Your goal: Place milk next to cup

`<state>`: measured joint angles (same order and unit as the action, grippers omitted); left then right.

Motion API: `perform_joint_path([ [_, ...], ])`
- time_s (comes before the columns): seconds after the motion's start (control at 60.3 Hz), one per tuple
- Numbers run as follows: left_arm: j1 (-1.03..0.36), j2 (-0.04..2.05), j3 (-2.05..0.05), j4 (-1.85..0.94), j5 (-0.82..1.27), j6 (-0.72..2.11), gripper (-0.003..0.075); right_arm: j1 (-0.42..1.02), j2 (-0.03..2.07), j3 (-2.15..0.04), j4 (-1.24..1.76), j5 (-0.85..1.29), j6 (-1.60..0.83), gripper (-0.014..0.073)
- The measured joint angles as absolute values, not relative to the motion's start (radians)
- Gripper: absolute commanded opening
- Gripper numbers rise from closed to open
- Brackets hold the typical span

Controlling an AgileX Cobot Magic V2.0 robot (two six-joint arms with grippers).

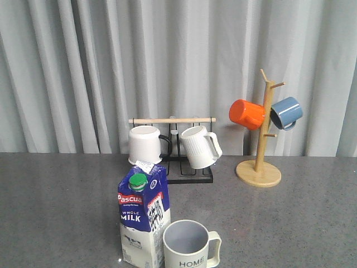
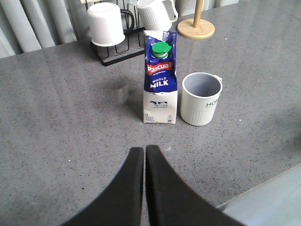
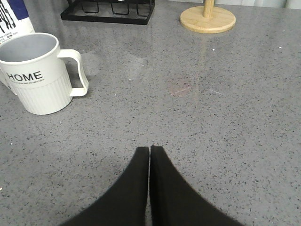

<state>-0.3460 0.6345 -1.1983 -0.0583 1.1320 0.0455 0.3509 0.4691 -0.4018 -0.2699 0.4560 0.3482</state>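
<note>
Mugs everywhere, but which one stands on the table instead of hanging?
The cream HOME mug beside the milk carton; the other four hang on racks.

milk (image 1: 141, 220) upright on desk (image 1: 56, 201), cup (image 1: 189, 245) just right of it. mug rack (image 1: 173, 148) behind milk; mug tree (image 1: 260, 139) further right, behind.

Soft even light in all three pictures, bright but not harsh, faint pale shine on the grey counter (image 3: 225, 108), only weak soft shadows under things, everything sharp, no blur, edges not bent
</note>
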Motion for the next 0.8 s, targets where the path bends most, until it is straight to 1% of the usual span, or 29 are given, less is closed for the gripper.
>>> perform_joint_path([
  [0.099, -0.346, 0.613, -1.148, -0.037, 1.062, 0.045, -0.0008, 0.351, 0.469, -0.402, -0.27, 0.456, 0.348, -0.0004],
  [0.182, -0.338, 0.573, -1.044, -0.028, 0.909, 0.045, -0.0008, 0.351, 0.469, -0.402, -0.27, 0.457, 0.348, -0.0004],
  [0.249, -0.322, 0.52, -0.929, -0.026, 0.772, 0.042, -0.0008, 0.351, 0.469, -0.402, -0.27, 0.457, 0.348, -0.0004],
  [0.365, -0.275, 0.387, -0.646, -0.029, 0.519, 0.035, -0.0008, 0.351, 0.469, -0.402, -0.27, 0.457, 0.348, -0.0004],
  [0.514, -0.21, 0.213, -0.315, -0.039, 0.281, 0.021, -0.0008, 0.351, 0.469, -0.402, -0.27, 0.457, 0.348, -0.0004],
  [0.63, -0.17, 0.106, -0.136, -0.04, 0.197, 0.007, -0.0008, 0.351, 0.469, -0.402, -0.27, 0.457, 0.348, -0.0004],
  [0.796, -0.151, 0.005, -0.028, -0.04, 0.166, 0.008, -0.0008, 0.351, 0.469, -0.402, -0.27, 0.457, 0.348, -0.0004],
])
